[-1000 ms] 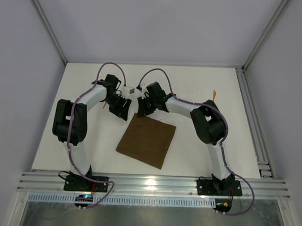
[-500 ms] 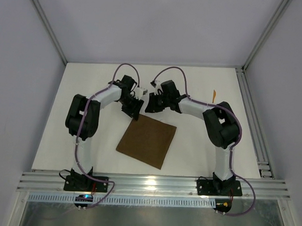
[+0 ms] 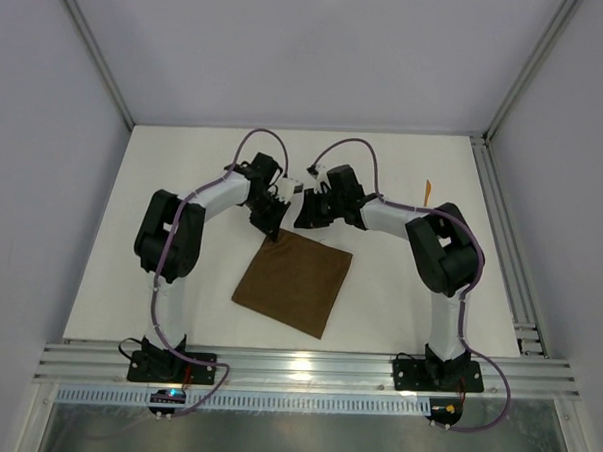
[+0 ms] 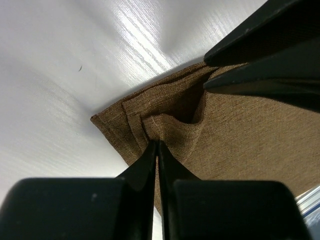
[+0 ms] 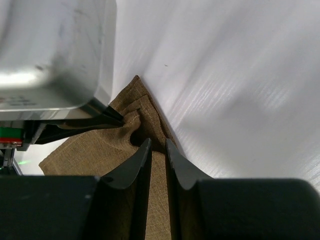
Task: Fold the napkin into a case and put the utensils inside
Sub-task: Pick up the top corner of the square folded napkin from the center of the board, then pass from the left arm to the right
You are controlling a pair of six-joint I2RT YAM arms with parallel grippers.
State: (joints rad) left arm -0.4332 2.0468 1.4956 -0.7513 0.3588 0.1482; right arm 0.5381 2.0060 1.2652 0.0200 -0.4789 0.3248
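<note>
The task is at its start. The napkin (image 3: 294,279) lies flat on the table (image 3: 179,281) as a dark brown square turned on its corner, midway between the two arms, and has not yet been made into a narrow case. At its far corner the wrist views show several stacked edges, so the cloth seems to lie in more than one layer.

Both arms reach to that far corner. The left gripper (image 4: 157,144) has its jaws pressed together on a pinch of the napkin, which puckers just ahead of the tips. The right gripper (image 5: 157,145) stands just beside it, its jaws nearly together with a ridge of cloth beneath them; it holds nothing.

One orange utensil (image 3: 427,188) lies at the far right of the table, well apart from the napkin. A second cannot be made out. The folds and the loading are all left to do.
</note>
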